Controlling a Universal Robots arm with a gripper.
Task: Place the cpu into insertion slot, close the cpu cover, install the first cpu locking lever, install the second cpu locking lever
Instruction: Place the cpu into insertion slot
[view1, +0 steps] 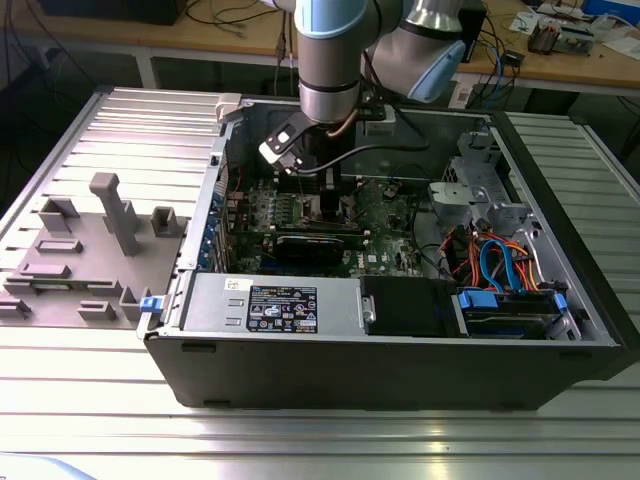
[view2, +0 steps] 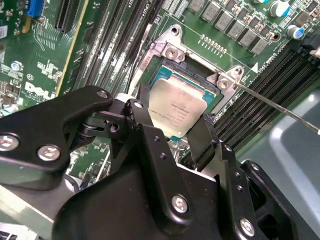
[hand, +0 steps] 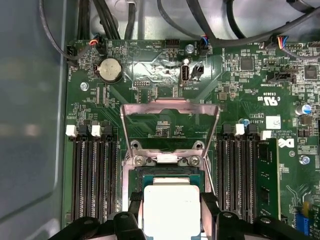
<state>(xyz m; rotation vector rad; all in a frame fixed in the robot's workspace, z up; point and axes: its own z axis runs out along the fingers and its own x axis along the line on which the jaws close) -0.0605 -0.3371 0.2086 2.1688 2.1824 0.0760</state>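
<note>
The cpu (hand: 171, 200) (view2: 176, 106), a silvery square chip, sits between my black fingers (hand: 135, 212) directly over the insertion slot (hand: 170, 173) (view2: 172, 75). My gripper (hand: 171, 216) (view2: 171, 116) is shut on two opposite edges of the chip. Whether the chip rests fully in the slot I cannot tell. The cpu cover (hand: 170, 104), a thin metal frame, stands swung up on its hinge beyond the slot. A thin wire locking lever (view2: 280, 108) sticks out sideways from the socket corner. In the exterior view my gripper (view1: 325, 190) reaches down into the open computer case above the motherboard.
Rows of black memory slots (hand: 95, 175) (hand: 245, 170) flank the socket. A long black card (view1: 320, 243) lies across the board. Cables (view1: 490, 265) and a drive cage fill the case toward the exterior view's right. A grey fixture plate (view1: 100, 250) lies outside the case.
</note>
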